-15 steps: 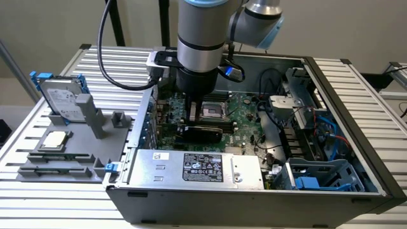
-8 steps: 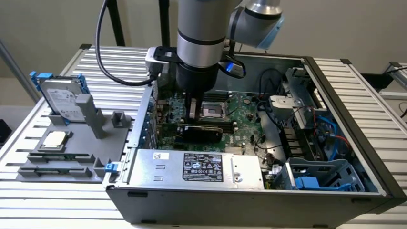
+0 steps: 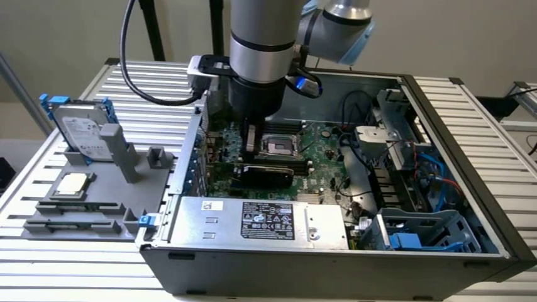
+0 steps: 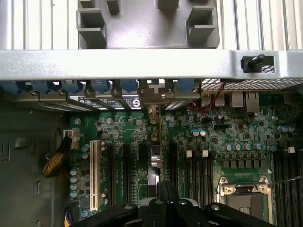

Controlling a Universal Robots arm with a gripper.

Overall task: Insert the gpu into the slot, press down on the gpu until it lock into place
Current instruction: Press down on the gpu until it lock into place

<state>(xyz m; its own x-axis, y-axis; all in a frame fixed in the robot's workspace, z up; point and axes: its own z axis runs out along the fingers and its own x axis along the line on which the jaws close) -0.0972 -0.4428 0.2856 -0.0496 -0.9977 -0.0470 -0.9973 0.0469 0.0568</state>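
Open computer case [image 3: 336, 267] on its side on the slatted metal table [image 3: 75, 277], motherboard [image 3: 327, 157] facing up. Arm straight down into it. Hand [image 3: 251, 152] clenched, fingertips together with no gap, right at the upper edge of the gpu [image 3: 266, 175]; pressing or merely touching, cannot tell. Gpu upright on its long edge among the expansion slots, black cover toward the power supply [image 3: 260, 220], just beside the CPU socket [image 3: 278, 146].

In the wrist view, gpu [image 4: 154, 163] edge-on: runs as a narrow strip from the hand [image 4: 163, 189] to the case's rear wall and ends with its metal bracket in the row of blue clips [image 4: 72, 86]. White expansion connector [image 4: 93, 175] off to one side of it, black memory slots [image 4: 199, 170] to the other. Depth of seating in the slot: cannot tell.

At the exterior view's left, on the table, a grey fixture [image 3: 126, 189] with a hard drive [image 3: 77, 129] propped on end, leaning.
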